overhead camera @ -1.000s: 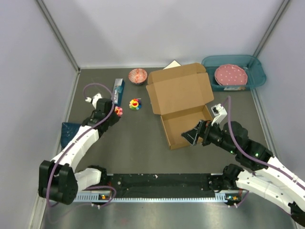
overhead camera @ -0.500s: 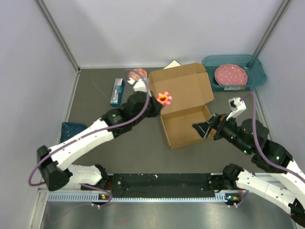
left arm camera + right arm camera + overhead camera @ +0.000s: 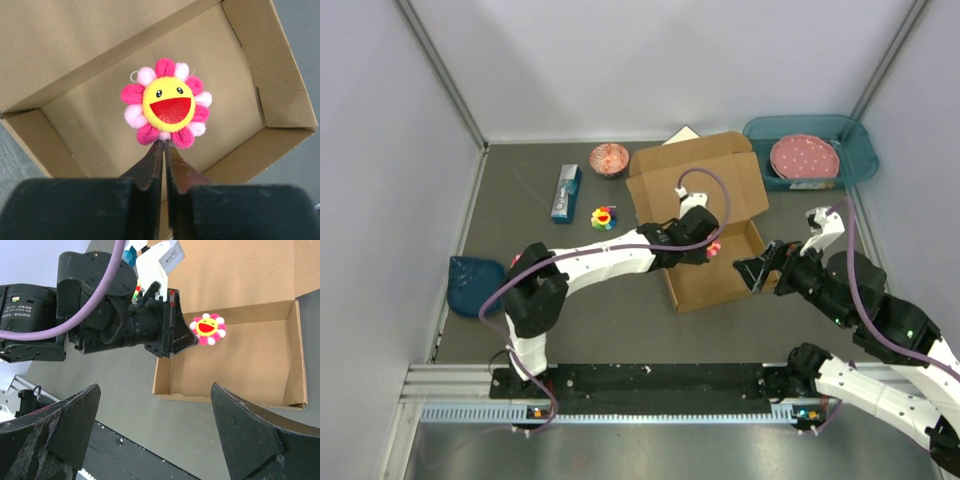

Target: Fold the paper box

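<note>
The brown paper box (image 3: 715, 265) lies open in the middle of the table, its lid (image 3: 695, 190) flat behind a shallow tray. My left gripper (image 3: 707, 244) reaches across from the left and is shut on a pink and yellow plush flower (image 3: 167, 108), holding it over the tray's inside (image 3: 100, 125). The fingertips (image 3: 159, 150) pinch the flower's lower petals. My right gripper (image 3: 758, 271) is open and empty, just off the tray's right side. In the right wrist view it (image 3: 154, 387) faces the tray's front corner (image 3: 165, 385), with the flower (image 3: 208, 329) beyond.
A teal tray (image 3: 853, 165) with a pink plate stands at the back right. A red bowl (image 3: 609, 158), a blue carton (image 3: 565, 192) and a small colourful toy (image 3: 604, 217) lie left of the lid. A blue cloth (image 3: 470, 273) is at the far left. White paper (image 3: 682, 134) lies behind the lid.
My left arm has swung from the table's left side across to the box, carrying the pink flower over the tray. My right gripper has drawn back to the right and up.
</note>
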Robot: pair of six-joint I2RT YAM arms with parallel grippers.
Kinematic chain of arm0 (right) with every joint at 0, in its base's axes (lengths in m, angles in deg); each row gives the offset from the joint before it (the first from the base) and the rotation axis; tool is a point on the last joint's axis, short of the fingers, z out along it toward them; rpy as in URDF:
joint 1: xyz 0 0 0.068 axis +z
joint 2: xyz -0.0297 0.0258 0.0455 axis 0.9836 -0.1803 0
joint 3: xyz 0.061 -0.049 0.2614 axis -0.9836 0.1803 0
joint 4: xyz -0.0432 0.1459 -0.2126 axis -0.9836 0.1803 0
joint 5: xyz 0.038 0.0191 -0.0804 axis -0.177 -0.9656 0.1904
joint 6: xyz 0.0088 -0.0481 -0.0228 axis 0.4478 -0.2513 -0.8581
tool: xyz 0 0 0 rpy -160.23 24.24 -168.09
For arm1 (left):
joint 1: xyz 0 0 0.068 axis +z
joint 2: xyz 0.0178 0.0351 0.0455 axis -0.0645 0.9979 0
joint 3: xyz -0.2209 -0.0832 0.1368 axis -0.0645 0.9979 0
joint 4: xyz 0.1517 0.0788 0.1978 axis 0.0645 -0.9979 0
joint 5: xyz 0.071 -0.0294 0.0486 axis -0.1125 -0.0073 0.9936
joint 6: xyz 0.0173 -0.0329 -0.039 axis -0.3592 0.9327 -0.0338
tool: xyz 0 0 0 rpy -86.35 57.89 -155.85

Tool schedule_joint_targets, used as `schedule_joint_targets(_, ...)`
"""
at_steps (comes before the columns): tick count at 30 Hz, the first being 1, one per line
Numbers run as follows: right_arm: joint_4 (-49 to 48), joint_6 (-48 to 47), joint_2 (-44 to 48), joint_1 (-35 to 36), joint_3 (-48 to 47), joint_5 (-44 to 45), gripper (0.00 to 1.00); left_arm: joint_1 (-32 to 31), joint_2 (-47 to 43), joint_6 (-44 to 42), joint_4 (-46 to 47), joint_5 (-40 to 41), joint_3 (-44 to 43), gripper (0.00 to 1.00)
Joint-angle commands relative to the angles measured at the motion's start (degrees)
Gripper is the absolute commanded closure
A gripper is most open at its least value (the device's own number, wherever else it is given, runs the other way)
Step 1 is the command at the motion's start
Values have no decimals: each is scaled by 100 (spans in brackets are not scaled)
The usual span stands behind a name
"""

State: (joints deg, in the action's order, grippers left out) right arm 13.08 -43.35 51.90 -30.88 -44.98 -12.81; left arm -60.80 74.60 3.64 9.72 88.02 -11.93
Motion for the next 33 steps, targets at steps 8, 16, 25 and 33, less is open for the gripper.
schedule_joint_targets(8,-14,-37,-23,58,-75,203,6,15,-290,-197,60,33,-194,46)
schedule_joint_targets(16,21,-72,-15,66,57,335,6,-29,-1580,58,174,779,1771,41)
schedule_joint_targets(25,4,33,-182,58,110,291,6,-20,-2102,164,781,1071,2673,30)
schedule_joint_targets(33,21,226,-86,58,171,159,7,-3,-1959,164,1078,1044,2434,29)
